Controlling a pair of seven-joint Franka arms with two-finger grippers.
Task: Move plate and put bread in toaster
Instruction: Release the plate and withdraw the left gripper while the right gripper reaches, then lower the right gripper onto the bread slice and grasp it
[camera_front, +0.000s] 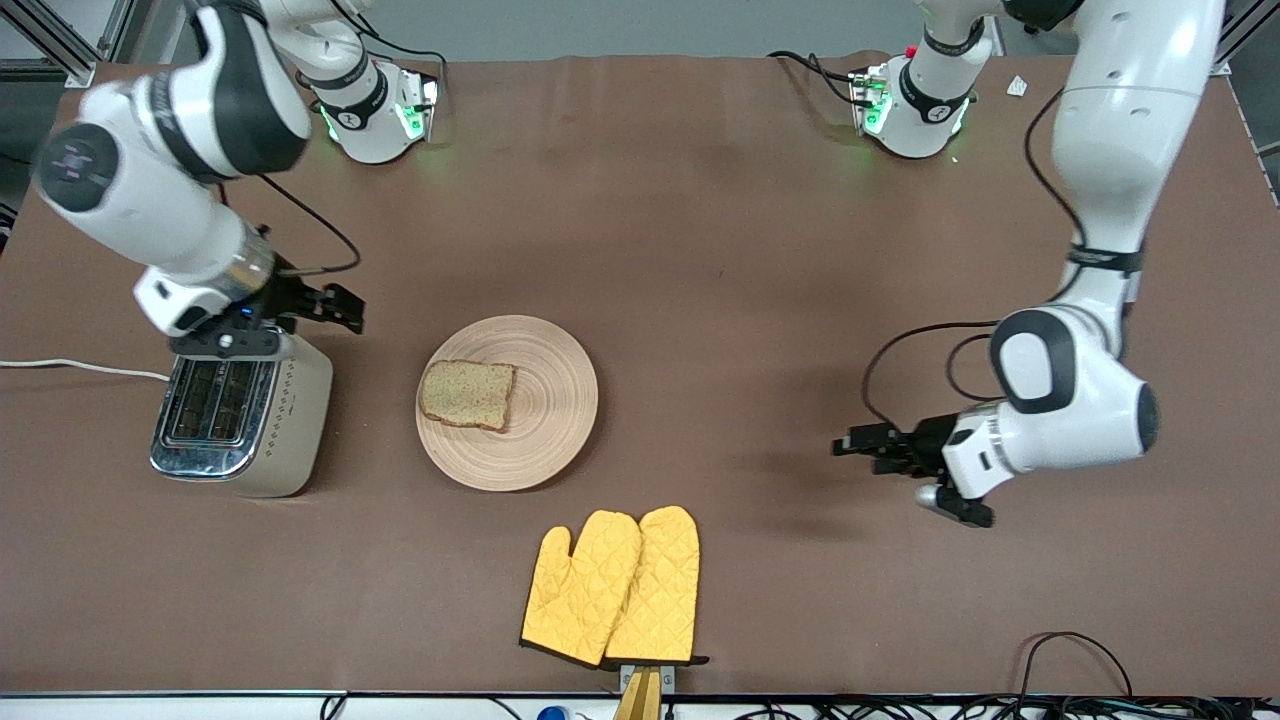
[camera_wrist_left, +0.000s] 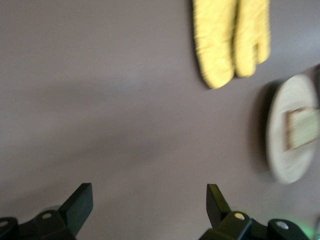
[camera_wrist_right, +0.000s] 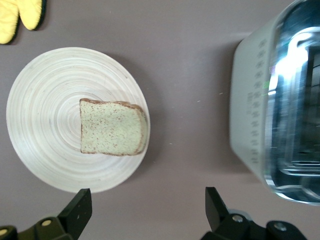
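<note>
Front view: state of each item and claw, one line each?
plate: flat on table, holding the bread
bread: lying on plate, not in toaster
toaster: upright, both slots empty
oven mitts: flat, side by side
left claw: open, empty
right claw: open, empty

One plate (camera_front: 540, 440) lies on the bench (camera_front: 760, 300), carrying one slice of bread (camera_front: 467, 394). There is one toaster (camera_front: 240, 415) with two slots and one white cord (camera_front: 80, 367), and two yellow oven mitts (camera_front: 612, 585) lie side by side. Two robot arms stand at the bench, each with one end effector: the left end effector (camera_front: 858, 445) and the right end effector (camera_front: 345, 308).
</note>
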